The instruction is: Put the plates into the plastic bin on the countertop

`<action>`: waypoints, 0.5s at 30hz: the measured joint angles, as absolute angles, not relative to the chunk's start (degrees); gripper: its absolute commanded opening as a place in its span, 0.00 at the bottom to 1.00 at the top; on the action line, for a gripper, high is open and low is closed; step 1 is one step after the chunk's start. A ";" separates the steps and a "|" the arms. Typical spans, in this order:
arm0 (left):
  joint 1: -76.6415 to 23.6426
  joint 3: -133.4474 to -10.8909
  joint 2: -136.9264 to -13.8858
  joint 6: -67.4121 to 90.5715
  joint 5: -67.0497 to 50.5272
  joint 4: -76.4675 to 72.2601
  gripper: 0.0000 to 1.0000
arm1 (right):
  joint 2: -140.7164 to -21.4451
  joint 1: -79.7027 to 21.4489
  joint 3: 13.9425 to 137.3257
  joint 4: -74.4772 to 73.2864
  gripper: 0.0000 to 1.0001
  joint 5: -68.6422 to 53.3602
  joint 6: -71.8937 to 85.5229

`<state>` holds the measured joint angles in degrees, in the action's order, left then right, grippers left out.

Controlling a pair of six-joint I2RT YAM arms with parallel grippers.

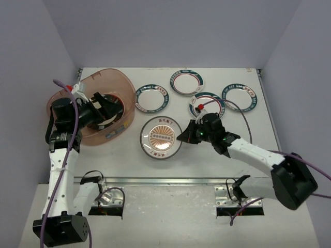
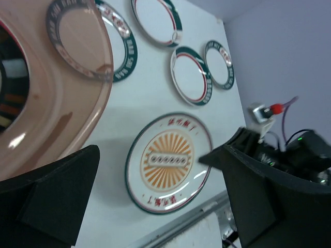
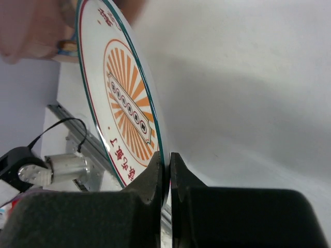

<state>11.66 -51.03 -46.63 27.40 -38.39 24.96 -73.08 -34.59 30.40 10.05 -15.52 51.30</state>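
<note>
Jaws on my right arm are clamped on the right-hand rim of the orange-centred plate (image 1: 161,137). In the right wrist view the two fingers (image 3: 150,178) stand almost together, with only the thin edge of the plate between them. The plate is held up over the middle of the surface (image 1: 248,129), a little back from the metal rail (image 1: 165,181). Its gripped edge is raised off the surface.

My left jaws are spread wide and hold nothing. In the left wrist view one finger (image 2: 46,196) sits low at the left and the other low at the right, with the open surface and the orange-centred plate visible in the gap between them. From above, these jaws hang over the mouth of the plastic bin (image 1: 111,77), which stands at the far left of the surface. A dark plate (image 2: 7,103) shows inside the bin at the edge of the left wrist view, and my wrist hides most of the interior from above.

Four small plates (image 1: 152,98) with teal rims lie flat behind the orange-centred plate, spread from just beside the bin towards the right. My right arm reaches across the near edge of one of them.
</note>
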 measured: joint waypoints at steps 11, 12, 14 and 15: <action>-8.95 -46.09 -52.94 28.97 -40.98 19.05 0.75 | -63.58 -27.99 47.39 -5.13 0.00 -26.86 39.52; -10.27 -45.76 -53.58 29.32 -41.00 18.15 0.70 | -63.59 -27.43 47.67 -5.15 0.00 -28.38 39.75; -11.85 -45.04 -54.86 29.93 -40.96 16.37 0.25 | -63.71 -26.63 47.72 -4.75 0.00 -31.39 40.69; -12.32 -44.76 -55.44 30.26 -40.99 15.64 0.00 | -63.92 -26.35 47.72 -4.55 0.00 -32.73 41.30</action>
<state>-12.32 -44.76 -55.44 30.26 -40.99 15.64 -63.92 -26.35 47.72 -4.55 -32.73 41.30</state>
